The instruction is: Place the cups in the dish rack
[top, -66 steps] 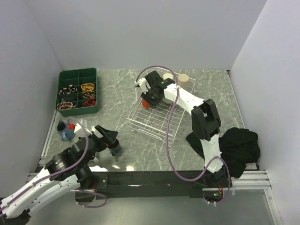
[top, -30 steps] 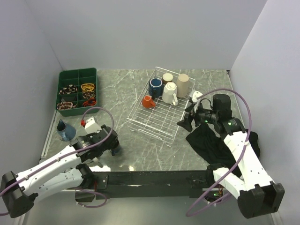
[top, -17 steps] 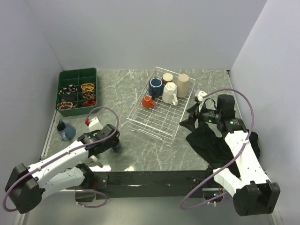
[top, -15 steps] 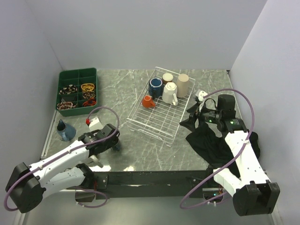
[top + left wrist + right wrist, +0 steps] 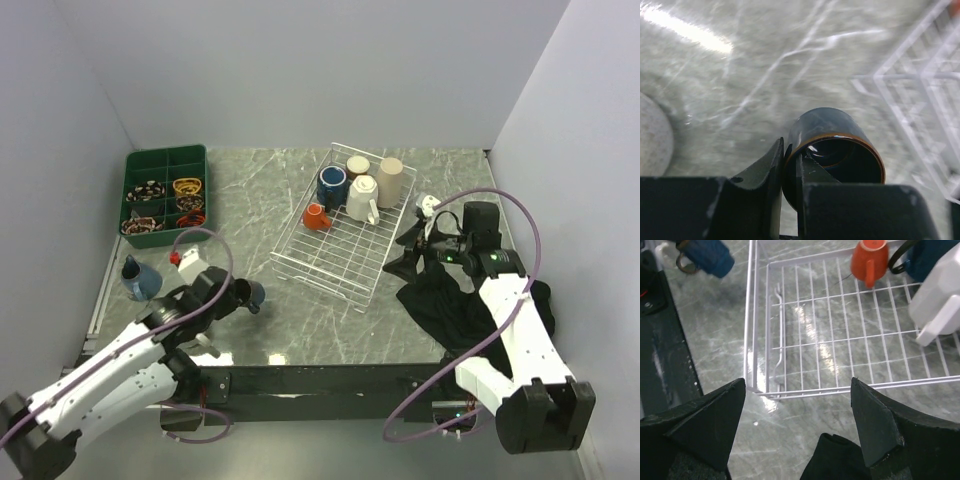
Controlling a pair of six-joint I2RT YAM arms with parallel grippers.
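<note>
One navy cup (image 5: pixel 826 121), glossy, brown-rimmed, pinched by left pincer (image 5: pixel 790 156)

A grey marbled table (image 5: pixel 250 200) is enclosed by plain pale walls (image 5: pixel 280 70) behind and at both sides, with glare (image 5: pixel 685 32) reflected off it.

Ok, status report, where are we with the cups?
Left end effector shut on navy cup, pinching its rim. Right end effector open, empty, beside dish rack. Five cups racked; nothing between cup and rack.
</note>
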